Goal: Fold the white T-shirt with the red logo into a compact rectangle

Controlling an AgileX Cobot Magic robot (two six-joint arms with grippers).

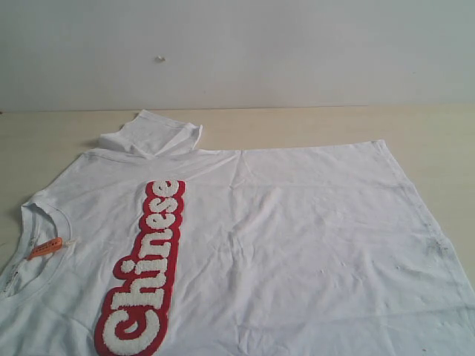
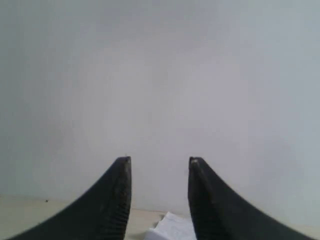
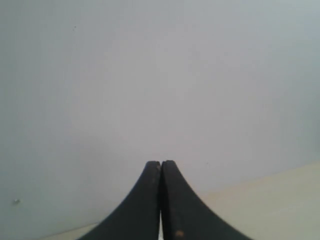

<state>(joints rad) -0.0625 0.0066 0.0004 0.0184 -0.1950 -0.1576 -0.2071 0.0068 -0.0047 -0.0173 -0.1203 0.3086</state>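
the white t-shirt (image 1: 297, 237) lies spread face up on the desk (image 1: 312, 122), collar at the left with its orange neck tag (image 1: 46, 247); the red logo (image 1: 145, 271) runs just beside the collar; the far sleeve (image 1: 152, 133) sits rumpled, and the hem lies at the right; i judge the folding barely begun, with every fold left to make; no container shows; the left claw (image 2: 160, 167) stands spread and holds nothing, with a bit of white cloth (image 2: 172, 227), likely the shirt, below it; the right claw (image 3: 161, 165) is pressed together, empty
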